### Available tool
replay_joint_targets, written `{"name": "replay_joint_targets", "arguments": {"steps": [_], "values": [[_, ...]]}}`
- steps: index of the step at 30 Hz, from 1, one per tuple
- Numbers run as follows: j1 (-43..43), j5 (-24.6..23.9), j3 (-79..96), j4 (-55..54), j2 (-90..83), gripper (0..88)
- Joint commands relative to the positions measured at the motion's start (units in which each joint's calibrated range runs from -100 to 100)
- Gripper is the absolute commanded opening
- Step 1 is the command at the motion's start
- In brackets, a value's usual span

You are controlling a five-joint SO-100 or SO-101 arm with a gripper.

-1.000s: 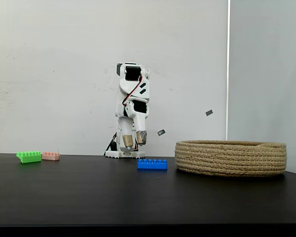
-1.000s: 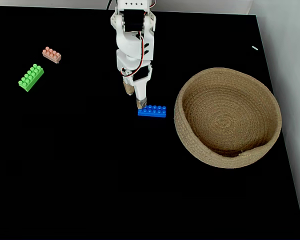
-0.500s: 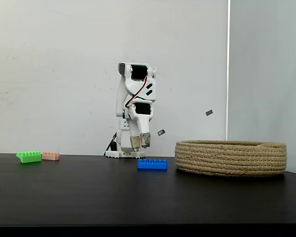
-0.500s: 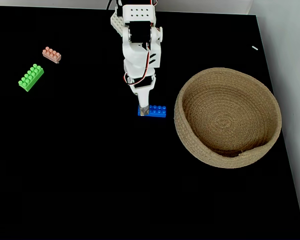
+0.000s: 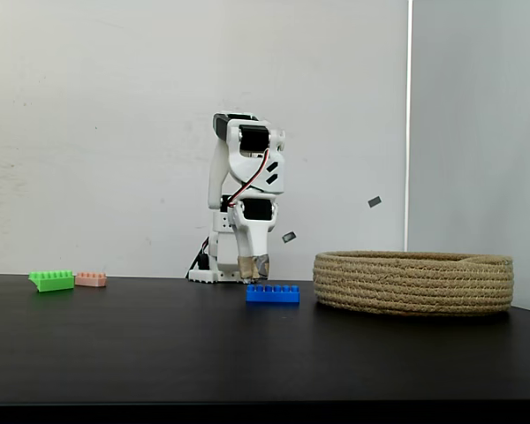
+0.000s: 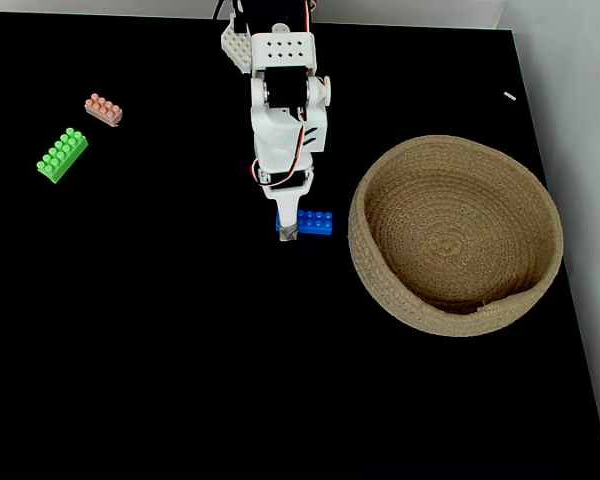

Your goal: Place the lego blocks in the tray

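The long blue lego block [image 5: 272, 294] [image 6: 317, 222] lies flat on the black table just left of the tray [image 5: 413, 283] [image 6: 450, 322], a wide, shallow round basket of coiled tan rope with nothing in it. My gripper [image 5: 253, 276] [image 6: 289, 232] points down over the blue block's left end, its tips just above the studs and a wide gap between the fingers. Far to the left, the green block [image 5: 52, 280] [image 6: 62, 155] and the smaller pink block [image 5: 91, 279] [image 6: 103, 108] lie close together.
The arm's white base [image 5: 214, 274] stands at the back edge of the table against a white wall. The tray sits close to the table's right edge [image 6: 576, 330]. Open black tabletop stretches across the front.
The arm has swung right and reached forward and down. The gripper went from beside the blue block's left end to right above it, and its fingers are farther apart.
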Motion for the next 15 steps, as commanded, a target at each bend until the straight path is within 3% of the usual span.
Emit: {"name": "replay_joint_targets", "arguments": {"steps": [1,15], "values": [[-1.72,-0.54,-4.59,0.61,-0.37,24.8],[-3.86,-2.39,-5.50,0.61,3.67,23.0]]}}
